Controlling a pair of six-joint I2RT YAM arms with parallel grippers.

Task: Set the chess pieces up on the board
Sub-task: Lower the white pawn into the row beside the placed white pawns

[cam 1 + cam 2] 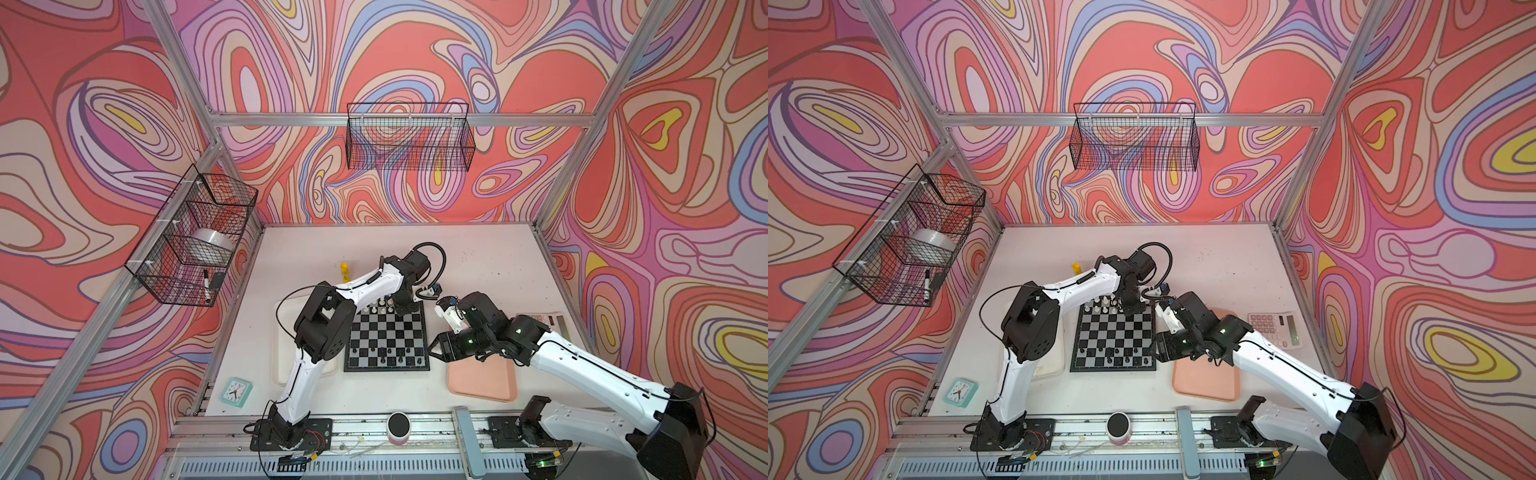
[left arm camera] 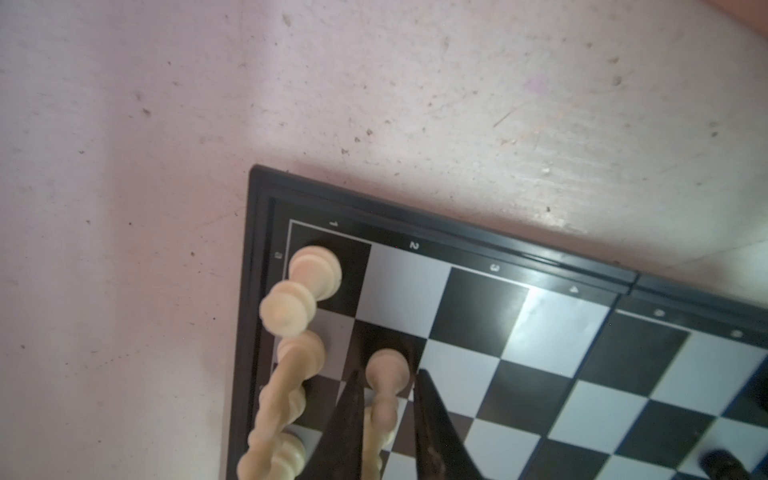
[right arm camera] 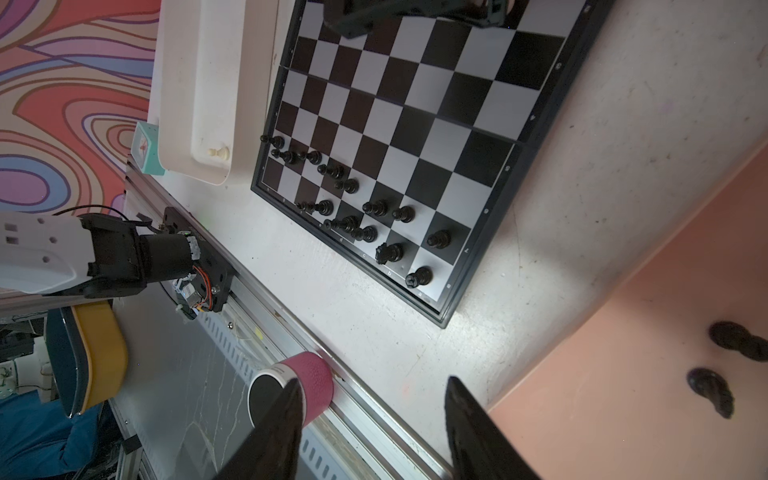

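On the bench (image 1: pixel 478 257) the board (image 1: pixel 386 336) lies between a whitish tray (image 3: pixel 199 83) and a pink tray (image 3: pixel 623 374), and near its far edge the left gripper (image 2: pixel 387 374) holds its fingers (image 2: pixel 349 415) narrowly parted around a cream pawn (image 2: pixel 386 365), just clear of it, while the right gripper (image 3: pixel 374 380) gapes wide and empty over the bench strip beside the pink tray.

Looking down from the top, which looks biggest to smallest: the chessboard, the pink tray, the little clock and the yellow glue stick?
In a top view:
1. chessboard and pink tray, about alike; the right arm hides part of the tray.
2. clock
3. glue stick
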